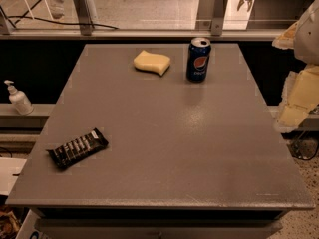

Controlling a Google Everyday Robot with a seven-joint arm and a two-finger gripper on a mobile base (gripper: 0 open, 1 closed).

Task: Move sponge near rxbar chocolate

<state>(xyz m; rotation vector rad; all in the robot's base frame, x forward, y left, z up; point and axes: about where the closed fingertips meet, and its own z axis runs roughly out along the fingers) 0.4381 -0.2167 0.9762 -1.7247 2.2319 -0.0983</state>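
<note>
Reach not started: sponge (152,62) sits on the counter (174,148) just left of the Pepsi can (199,59), rxbar chocolate (78,148) well apart to the can's near-left, tool (299,97) off the can's right, spread cannot tell; next move probably means reaching over to the sponge.

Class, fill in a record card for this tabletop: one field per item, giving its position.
sponge: pale yellow wavy-edged soft sponge, far side of grey table, left of can
can: blue Pepsi can, upright, apart from sponge
bar: glossy black-wrapped rxbar chocolate, near left corner, lying flat
end effector: cream-coloured end effector, beyond table's right edge
</note>
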